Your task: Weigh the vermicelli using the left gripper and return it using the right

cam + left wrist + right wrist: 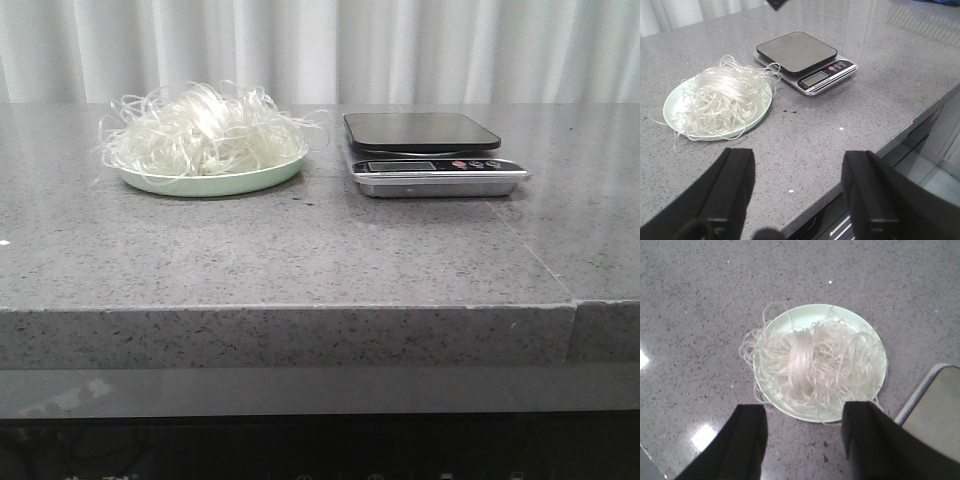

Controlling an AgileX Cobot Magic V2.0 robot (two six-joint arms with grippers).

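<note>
The vermicelli (205,128) is a fluffy whitish tangle heaped on a pale green plate (215,180) at the back left of the table. To its right stands a kitchen scale (430,150) with a bare dark platform. No arm shows in the front view. In the left wrist view the left gripper (799,162) hangs open and empty over the table's front edge, short of the vermicelli (722,97) and scale (802,57). In the right wrist view the right gripper (805,415) is open and empty just beside the plate's rim (860,325), above the vermicelli (812,362).
The grey speckled stone table (300,250) has a seam running toward its front right (545,265). A white curtain (320,50) closes the back. Below the table's front edge (910,125) there is a dark gap and floor.
</note>
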